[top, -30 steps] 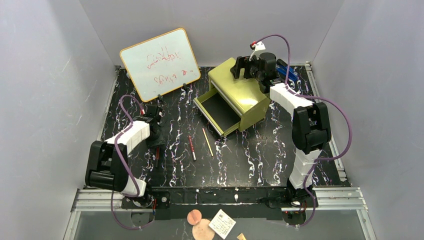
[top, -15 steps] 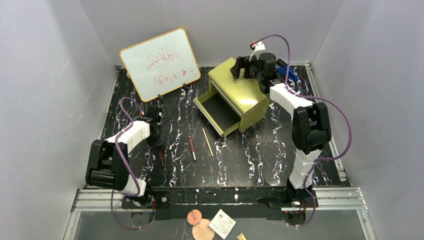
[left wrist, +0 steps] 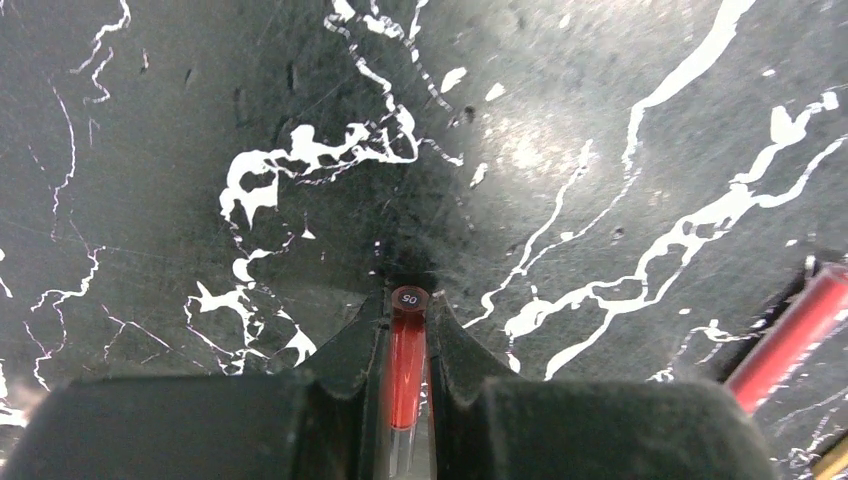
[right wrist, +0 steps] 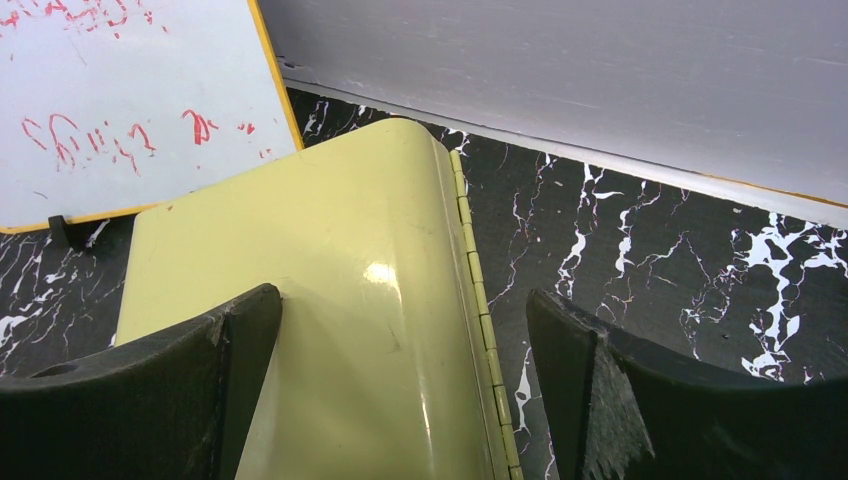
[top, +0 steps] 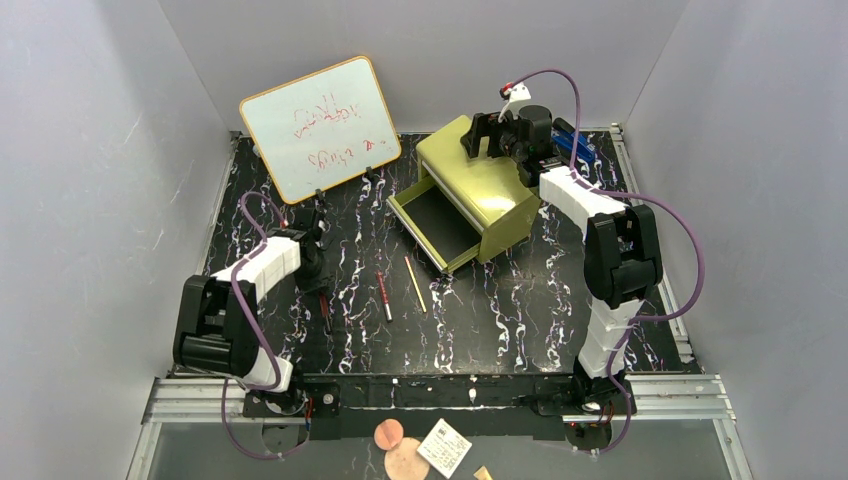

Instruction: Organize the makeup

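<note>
Left claw (left wrist: 408,318) is clamped on the red pencil (left wrist: 406,375), fingers (left wrist: 350,348) pinching it near the capped end, low over the table (left wrist: 560,130). I can't tell if it's off the surface yet. The pencil runs back between the fingers, its cap poking just past the tips. My guess is the end grip leaves the shaft free to drop into storage.

Right of this claw and apart from it lie the second red pencil (top: 384,296), then the tan pencil (top: 416,285). Both are flat on the table, not yet sorted.

Further right is the chest (top: 487,185), its drawer (top: 440,225) standing open toward the pencils, probably so they go straight in.

Right claw (right wrist: 400,300) hangs spread wide over the chest top, gripping nothing, likely parked to steady it. I see no makeup by that claw.
</note>
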